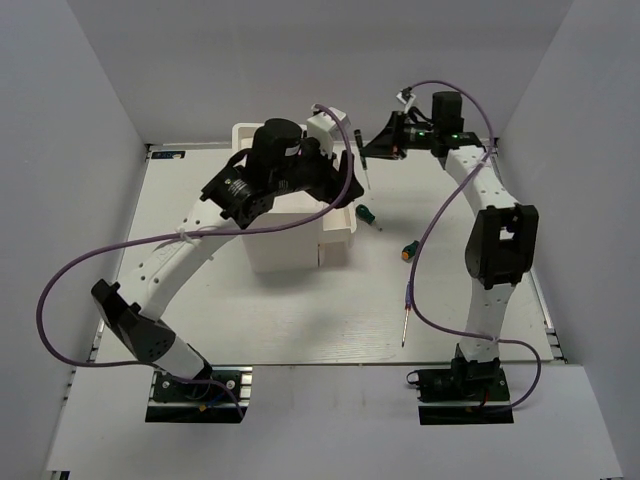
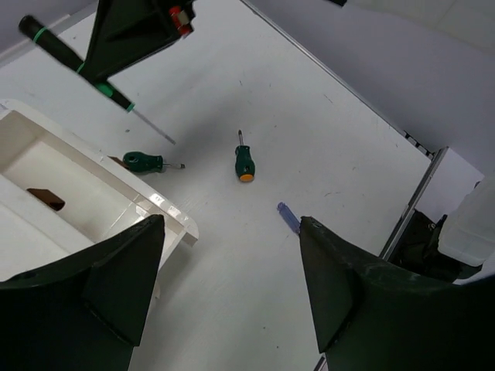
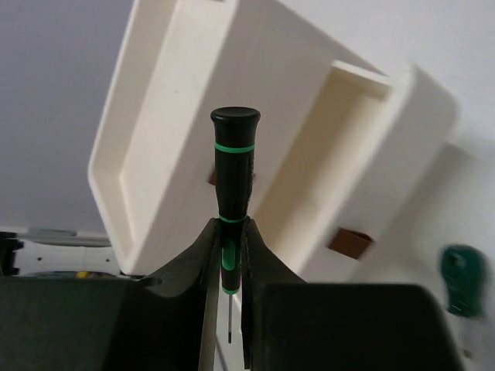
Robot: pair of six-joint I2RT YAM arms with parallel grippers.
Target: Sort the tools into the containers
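My right gripper (image 1: 385, 135) is shut on a slim black screwdriver with green bands (image 3: 234, 162), held in the air right of the bins; it also shows in the left wrist view (image 2: 77, 66). My left gripper (image 2: 232, 224) is open and empty above the right corner of the narrow white bin (image 1: 338, 235). The tall white bin (image 1: 285, 235) stands beside it. On the table lie a green stubby screwdriver (image 1: 370, 215), an orange-green stubby screwdriver (image 1: 408, 250) and a slim blue-handled screwdriver (image 2: 288, 218). No pliers are in view.
The left arm arches over the tall bin (image 3: 178, 93) and hides most of its inside. Purple cables loop over the table on both sides. White walls close the table at the back and sides. The right arm's base post (image 2: 433, 232) stands near the blue-handled screwdriver.
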